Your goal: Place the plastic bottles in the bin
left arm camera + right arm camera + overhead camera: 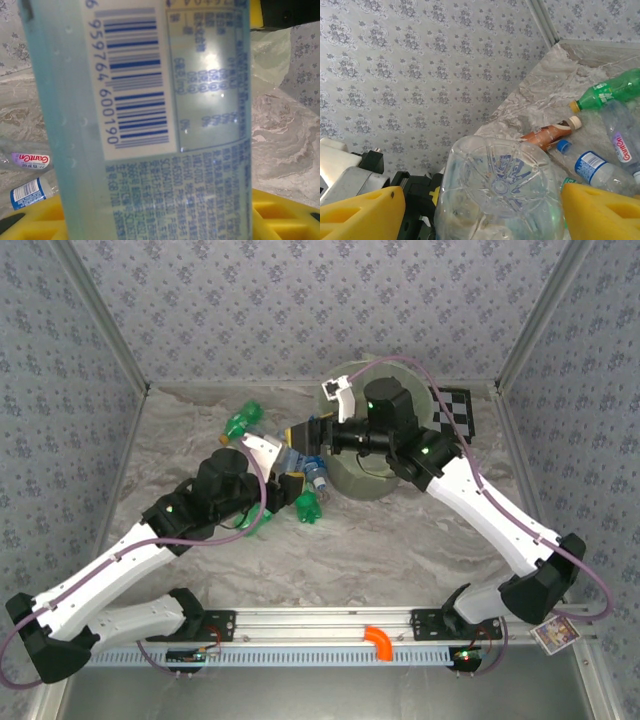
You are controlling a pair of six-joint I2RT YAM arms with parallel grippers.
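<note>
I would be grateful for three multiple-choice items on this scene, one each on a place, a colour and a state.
1. Seen from above, where is the card relative to the bin?
A. left of it
B. right of it
C. inside it

2. What colour is the cap of the orange bottle?
A. white
B. blue
C. green

3. How does the left gripper stand to the blue-labelled bottle?
A. shut on it
B. open, well away from it
C. lying beneath it

Answers:
1 B: the checkerboard shows past the bin's right side.
2 A: the right wrist view shows a pale white cap on the orange body.
3 A: the left wrist view has the bottle clamped between the yellow fingers.
</note>
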